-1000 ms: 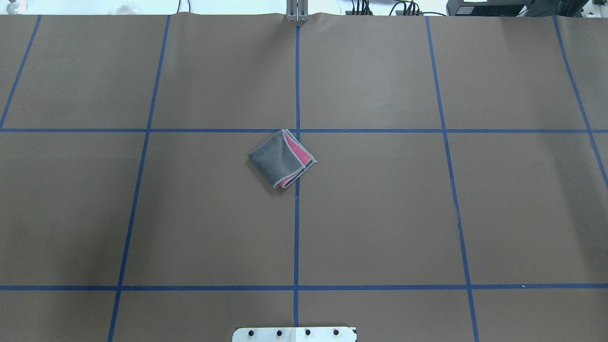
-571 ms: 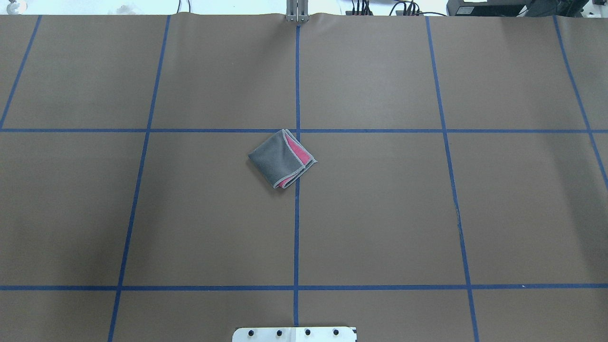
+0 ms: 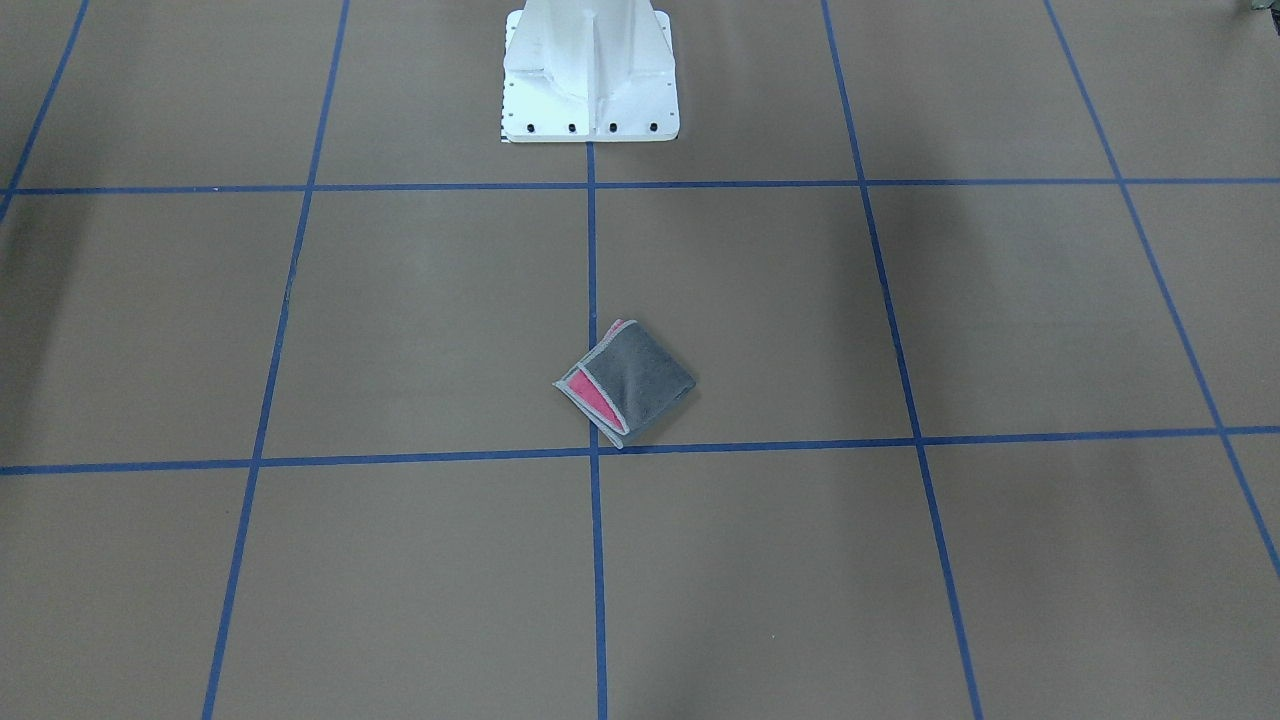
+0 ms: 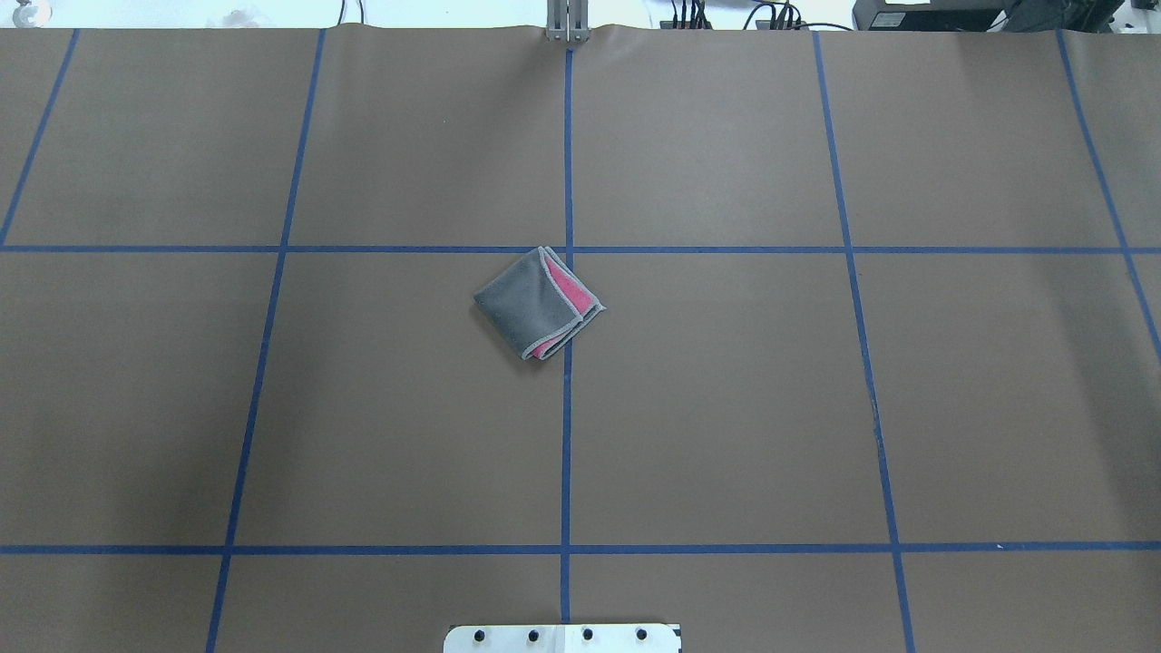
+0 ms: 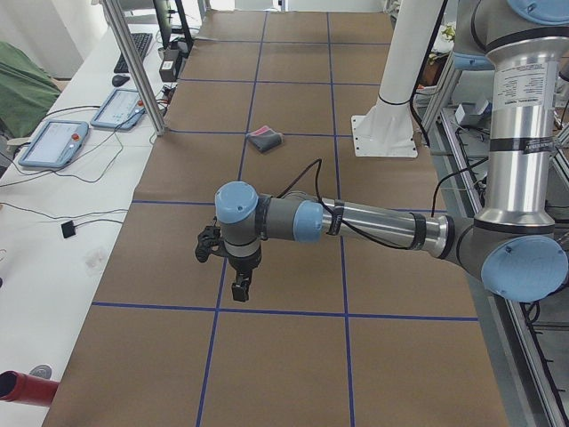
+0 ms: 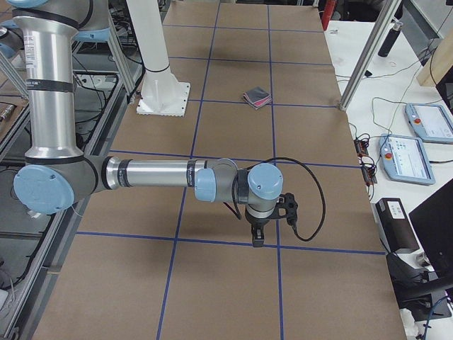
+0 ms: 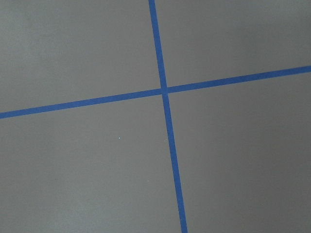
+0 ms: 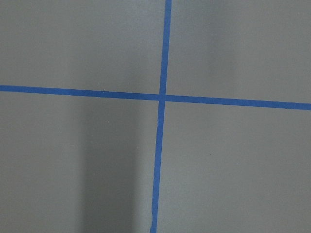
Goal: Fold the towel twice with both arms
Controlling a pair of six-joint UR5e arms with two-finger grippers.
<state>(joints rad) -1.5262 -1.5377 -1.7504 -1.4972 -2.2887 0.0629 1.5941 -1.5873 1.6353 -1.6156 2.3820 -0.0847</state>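
Note:
The towel (image 4: 535,304) lies folded into a small square near the table's middle, dark grey face up with a pink strip showing along one side. It also shows in the front view (image 3: 628,382) and, small and far, in both side views (image 5: 266,138) (image 6: 257,97). My left gripper (image 5: 240,289) hangs over the table's left end, far from the towel. My right gripper (image 6: 257,237) hangs over the right end, also far from it. Neither holds anything I can see, and I cannot tell if they are open or shut. Both wrist views show only brown table and blue tape.
The white pedestal base (image 3: 590,75) stands at the robot's side of the table (image 4: 726,408). Blue tape lines grid the brown surface. Benches with teach pendants (image 5: 53,142) (image 6: 407,159) and aluminium posts (image 5: 133,62) (image 6: 368,57) run along the far edge.

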